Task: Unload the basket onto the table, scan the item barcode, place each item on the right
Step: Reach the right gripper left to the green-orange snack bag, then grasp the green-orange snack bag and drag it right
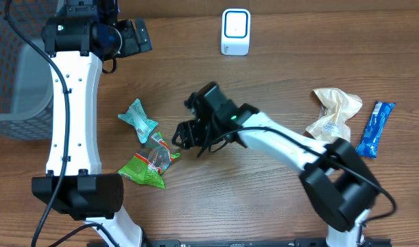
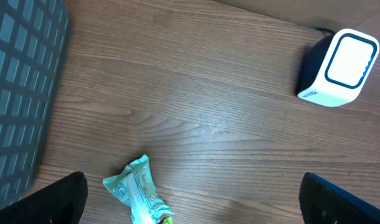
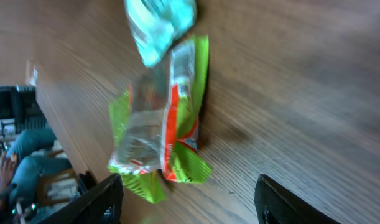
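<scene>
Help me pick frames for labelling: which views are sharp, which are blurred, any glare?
Overhead: sharp, evenly lit, only soft shadows, no glare. Left wrist: crisp table grain and scanner, its fingers dark silhouettes. Right wrist: motion-blurred, the green packet and teal packet smeared.

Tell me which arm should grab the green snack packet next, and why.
Right. The right gripper hangs open beside the green packet, central in its wrist view. The left gripper sits far off, near the scanner.
</scene>
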Controlling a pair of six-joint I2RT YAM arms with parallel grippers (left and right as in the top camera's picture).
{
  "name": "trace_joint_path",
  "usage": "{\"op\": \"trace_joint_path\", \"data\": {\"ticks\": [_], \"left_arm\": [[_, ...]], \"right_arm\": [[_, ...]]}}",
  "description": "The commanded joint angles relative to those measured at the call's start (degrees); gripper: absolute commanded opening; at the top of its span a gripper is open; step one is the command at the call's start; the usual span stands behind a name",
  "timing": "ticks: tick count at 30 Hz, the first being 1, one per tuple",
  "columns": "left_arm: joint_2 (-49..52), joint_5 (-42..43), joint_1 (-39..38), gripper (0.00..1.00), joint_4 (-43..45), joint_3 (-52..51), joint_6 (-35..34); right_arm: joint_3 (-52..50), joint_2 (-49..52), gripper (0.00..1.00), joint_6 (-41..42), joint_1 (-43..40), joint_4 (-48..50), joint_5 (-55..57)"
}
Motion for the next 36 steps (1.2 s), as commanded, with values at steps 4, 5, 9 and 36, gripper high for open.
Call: {"op": "trace_joint_path", "data": {"ticks": [4, 5, 9, 36], "left_arm": [[0.61, 0.44, -0.37, 1.00, 0.07, 1.25, -0.79], [0.61, 0.44, -0.37, 1.00, 0.07, 1.25, -0.79], [0.61, 0.44, -0.37, 1.00, 0.07, 1.25, -0.79], [0.61, 0.44, -0.37, 1.00, 0.07, 1.25, -0.79]], "right_arm": [[-0.59, 3.98, 0.67, -0.02, 2.56, 4.33, -4.96], [-0.59, 4.15, 0.66, -0.02, 2.97, 4.74, -5.18], [-0.59, 4.70, 0.63, -0.04, 4.83, 5.95, -5.35], [-0.11, 6.29, 0.04, 2.64, 0.46, 4.94, 1.05]]}}
